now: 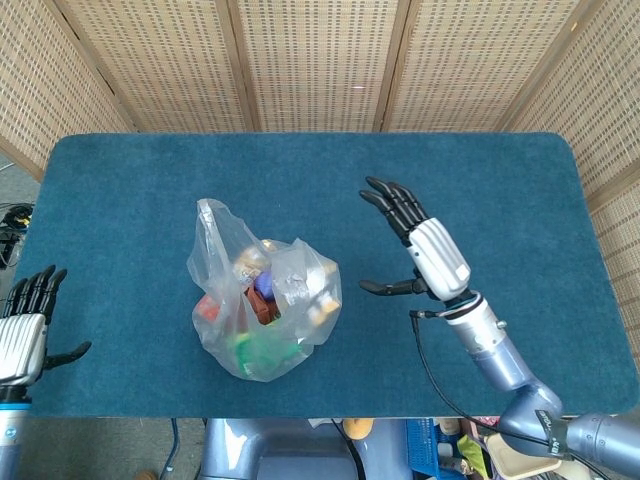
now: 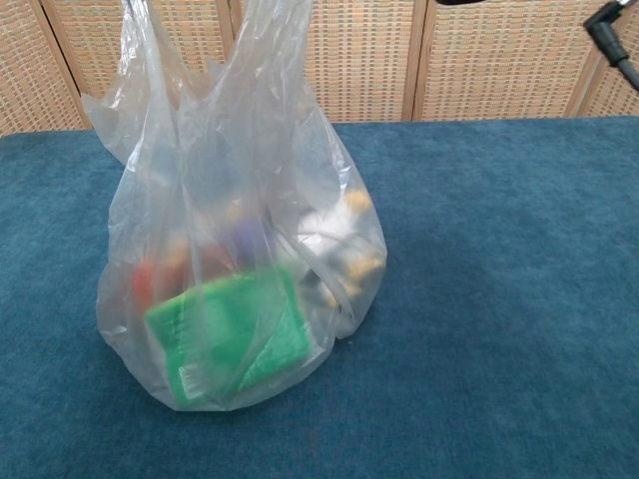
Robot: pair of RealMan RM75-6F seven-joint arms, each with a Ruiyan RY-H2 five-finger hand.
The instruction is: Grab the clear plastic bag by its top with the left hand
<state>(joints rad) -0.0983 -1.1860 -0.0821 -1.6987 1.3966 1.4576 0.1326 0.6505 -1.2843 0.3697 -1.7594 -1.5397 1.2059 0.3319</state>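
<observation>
A clear plastic bag stands on the blue table, left of centre, with its loose top sticking up. The chest view shows the bag close up, holding a green packet and other small items. My right hand hovers open over the table just right of the bag, fingers spread and apart from it. My left hand stays open at the table's left front edge, far from the bag. In the chest view only a dark sliver of the right hand shows at the top edge, and the wrist's black cable plug at the top right.
Woven wicker screens enclose the table at the back and sides. A cable trails from my right wrist. Clutter lies on the floor below the table's front edge.
</observation>
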